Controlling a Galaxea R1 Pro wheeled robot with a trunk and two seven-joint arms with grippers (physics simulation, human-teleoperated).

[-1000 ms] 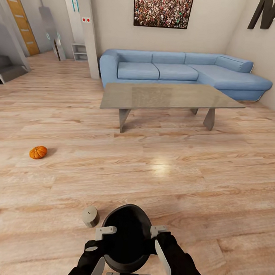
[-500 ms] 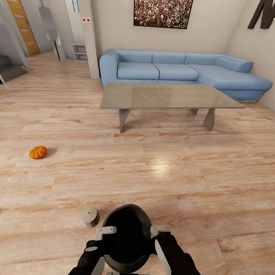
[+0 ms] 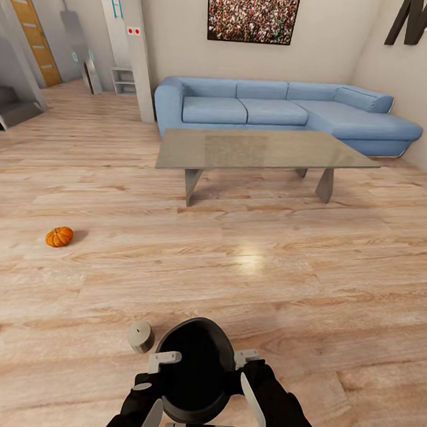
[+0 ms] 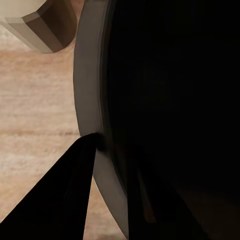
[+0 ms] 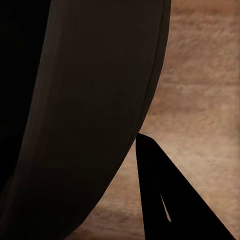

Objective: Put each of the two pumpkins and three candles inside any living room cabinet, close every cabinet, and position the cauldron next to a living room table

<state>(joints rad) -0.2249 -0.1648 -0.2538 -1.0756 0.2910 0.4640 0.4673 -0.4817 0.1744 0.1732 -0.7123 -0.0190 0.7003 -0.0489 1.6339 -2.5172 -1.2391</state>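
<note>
While both arms reach down to it, the cauldron (image 3: 194, 370) sits low in front of the robot, over the wood floor (image 3: 310, 289) and well short of the table (image 3: 261, 150). The left gripper (image 3: 156, 368) pinches the rim on one side; in the left wrist view a finger (image 4: 60, 200) lies against the outer wall (image 4: 92, 120) while the other goes into the dark inside. The right gripper (image 3: 245, 367) does the same on the opposite side, closed on the rim. I judge the pot rigid, thick-walled and fairly heavy, with a smooth wall that could slip, so two opposite rim grips suit it better than one. A candle (image 3: 140, 335) stands on the floor just beside the pot, apart from it; short and stiff, it would take a pinch across its sides. A pumpkin (image 3: 59, 236) lies farther off to the left, small, round and likely to roll.
</note>
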